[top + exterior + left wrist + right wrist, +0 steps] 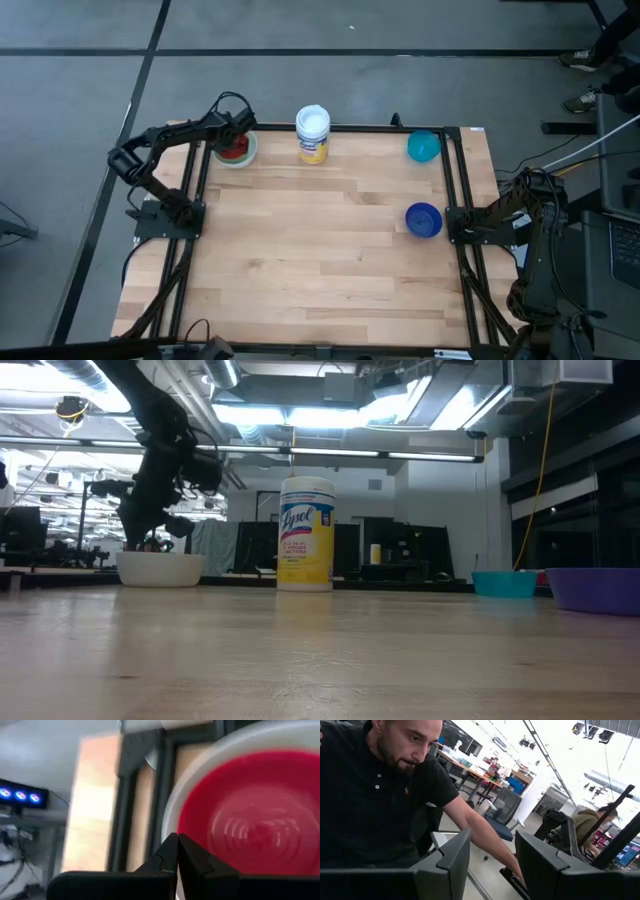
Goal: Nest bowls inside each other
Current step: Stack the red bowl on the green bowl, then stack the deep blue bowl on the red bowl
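A red bowl sits nested in a white bowl at the table's far left corner. My left gripper slants down over them, fingers shut, its tips at the red bowl's rim beside the white rim. A teal bowl rests on its base at the far right. A dark blue bowl stands near the right edge. My right gripper waits open past the table's right edge, with nothing between its fingers. My left gripper comes from above on a slant, with its shut fingertips right at the edge of the red bowl where it meets the white bowl. I cannot tell whether they touch either bowl.
A white-lidded jar with a yellow label stands upright at the far edge, right of the white bowl. A black frame rail runs along the table's left side. A person sits beyond the right arm. Bare wood fills the middle and near side.
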Robot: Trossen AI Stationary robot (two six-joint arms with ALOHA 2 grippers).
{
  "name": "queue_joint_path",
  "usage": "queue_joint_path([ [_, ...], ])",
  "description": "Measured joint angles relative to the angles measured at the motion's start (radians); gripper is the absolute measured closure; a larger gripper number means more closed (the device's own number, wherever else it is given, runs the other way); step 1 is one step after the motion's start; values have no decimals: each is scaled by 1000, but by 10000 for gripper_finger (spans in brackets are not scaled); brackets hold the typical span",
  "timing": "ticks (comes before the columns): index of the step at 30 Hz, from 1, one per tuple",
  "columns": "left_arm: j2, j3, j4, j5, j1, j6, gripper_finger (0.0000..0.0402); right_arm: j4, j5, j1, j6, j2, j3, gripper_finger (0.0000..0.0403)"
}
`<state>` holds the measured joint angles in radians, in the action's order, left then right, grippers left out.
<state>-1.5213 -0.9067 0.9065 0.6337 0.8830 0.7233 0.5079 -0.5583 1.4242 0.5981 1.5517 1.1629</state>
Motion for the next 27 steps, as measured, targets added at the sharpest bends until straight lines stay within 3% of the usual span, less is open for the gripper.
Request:
queue_joint_path([
  [2, -13, -6, 7, -28, 8, -10, 400, -2, 0, 0, -4, 0, 0, 243],
  [5, 3, -7, 6, 74, -25, 32, 399, -3, 0, 0, -6, 0, 0, 243],
  [8, 69, -7, -56, 237, -140, 55, 400, -1, -2, 0, -7, 0, 0, 243],
  [10, 128, -2, -189, 233, -231, -32, 400, -1, -3, 0, -11, 0, 0, 243],
  [12, 194, 13, -376, 78, -330, -197, 398, -11, -4, 0, -11, -1, 0, 243],
  [16, 286, 82, -841, -548, -570, -551, 392, -54, -104, 0, -3, -2, 0, 243],
  [18, 296, 119, -1059, -796, -690, -681, 392, -73, -180, -2, 4, -5, -1, 243],
  [19, 288, 130, -1155, -832, -753, -710, 392, -83, -219, -4, 5, -7, -2, 243],
  [22, 227, 116, -1236, -743, -910, -811, 394, -94, -481, -13, -37, -4, 2, 244],
  [25, 132, 73, -1221, -630, -1035, -945, 390, -222, -871, -28, -187, -2, 1, 247],
  [27, 76, 38, -1250, -580, -1100, -1024, 387, -297, -1011, -36, -308, -2, 0, 249],
])
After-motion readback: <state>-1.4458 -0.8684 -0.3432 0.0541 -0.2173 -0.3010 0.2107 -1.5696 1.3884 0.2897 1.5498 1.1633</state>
